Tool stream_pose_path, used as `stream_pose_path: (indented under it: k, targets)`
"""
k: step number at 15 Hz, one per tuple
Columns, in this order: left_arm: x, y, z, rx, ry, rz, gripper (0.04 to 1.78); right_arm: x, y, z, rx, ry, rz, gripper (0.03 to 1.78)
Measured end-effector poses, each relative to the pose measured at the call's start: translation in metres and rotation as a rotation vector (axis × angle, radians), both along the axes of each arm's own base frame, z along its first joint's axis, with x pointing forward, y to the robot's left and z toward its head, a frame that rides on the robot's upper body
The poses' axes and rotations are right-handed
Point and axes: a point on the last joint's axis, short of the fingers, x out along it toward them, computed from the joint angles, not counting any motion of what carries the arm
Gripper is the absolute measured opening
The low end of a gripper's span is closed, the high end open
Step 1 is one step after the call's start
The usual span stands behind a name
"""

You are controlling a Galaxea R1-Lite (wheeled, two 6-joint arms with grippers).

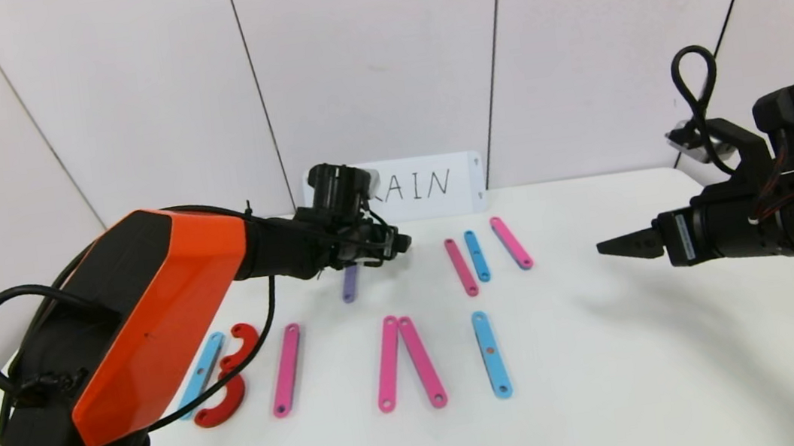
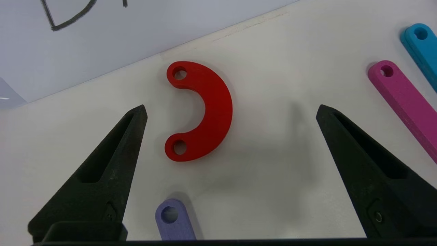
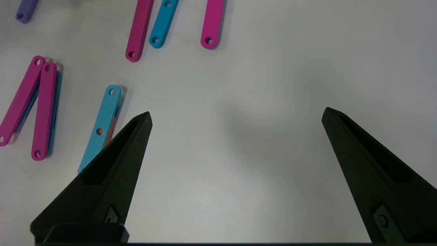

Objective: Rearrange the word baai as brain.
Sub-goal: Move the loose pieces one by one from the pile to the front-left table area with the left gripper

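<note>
The word lies in a row on the white table [image 1: 613, 378]: a blue strip [image 1: 200, 376], two red curved pieces [image 1: 234, 379], a pink strip [image 1: 286, 371], a pink pair joined at the far end [image 1: 406, 362] and a blue strip [image 1: 491, 354]. A purple strip [image 1: 350, 283] lies farther back. My left gripper [image 1: 399, 244] hovers open near the card. A third red curved piece [image 2: 211, 109] lies flat between its fingers, untouched, with the purple strip's end [image 2: 172, 218] close by. My right gripper [image 1: 608, 246] hangs open over bare table [image 3: 237, 113] at the right.
A white card [image 1: 430, 185] with handwritten letters leans on the back wall, partly hidden by my left wrist. Three loose strips lie at the back right: pink [image 1: 461, 267], blue [image 1: 477, 255] and pink [image 1: 511, 242]. My orange left arm [image 1: 150, 306] covers the table's left part.
</note>
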Motion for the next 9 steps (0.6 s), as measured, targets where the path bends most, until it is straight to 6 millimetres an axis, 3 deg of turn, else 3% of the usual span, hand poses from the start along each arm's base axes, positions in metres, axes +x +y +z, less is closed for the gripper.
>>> stream_pose_path:
  k: [7, 9]
  targets:
    - [0.006, -0.001, -0.013, 0.004, 0.014, 0.005, 1.73, 0.0, 0.0, 0.0, -0.001, 0.002, 0.001, 1.74]
    - [0.006, -0.001, -0.014, 0.007, 0.016, 0.005, 1.66, -0.001, 0.001, -0.001, -0.001, 0.004, 0.002, 1.74]
